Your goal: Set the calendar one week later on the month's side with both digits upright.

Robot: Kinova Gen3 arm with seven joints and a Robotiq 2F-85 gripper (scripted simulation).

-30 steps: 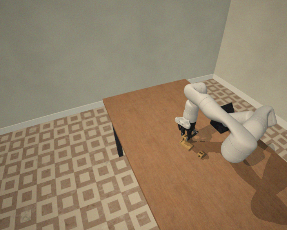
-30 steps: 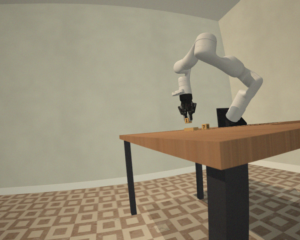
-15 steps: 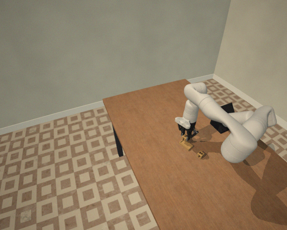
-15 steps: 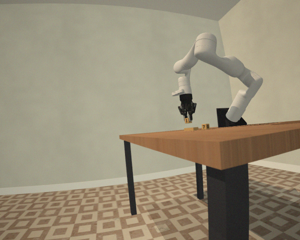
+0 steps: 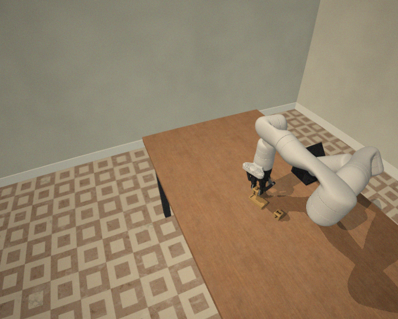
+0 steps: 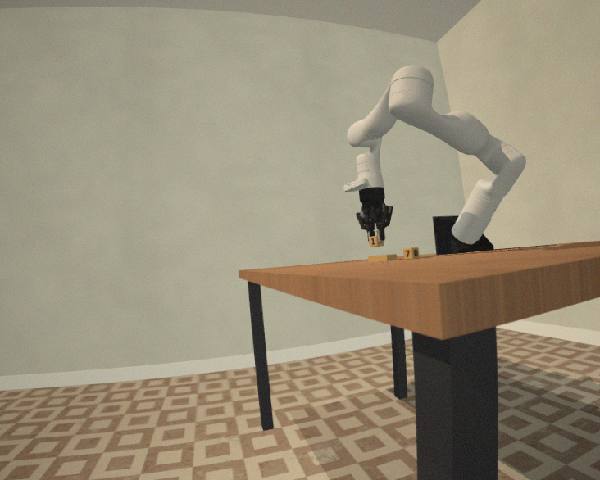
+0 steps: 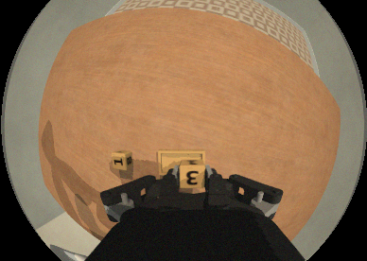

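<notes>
My gripper [image 5: 256,191] [image 6: 375,238] [image 7: 191,172] is shut on a yellow wooden cube [image 6: 373,241] [image 7: 192,178]. The held cube shows a 1 towards the exterior camera and a 3 in the wrist view. It is in the air above one end of the tray [image 5: 259,204] [image 6: 382,258] [image 7: 159,164]. The tray lies flat on the table; no cube shows in its visible part, and the held cube hides some of it. A second cube [image 5: 279,214] [image 6: 411,252] [image 7: 121,161] sits on the table beside the tray, showing 7 and 0 towards the exterior camera. The month's name cannot be read.
The wooden table [image 5: 206,164] [image 6: 342,278] [image 7: 189,79] bears everything. The arm's black base mount [image 5: 305,176] [image 6: 443,234] stands at the table's far side. The loose cube is a short gap from the tray's end. The arm's shadow falls across the table.
</notes>
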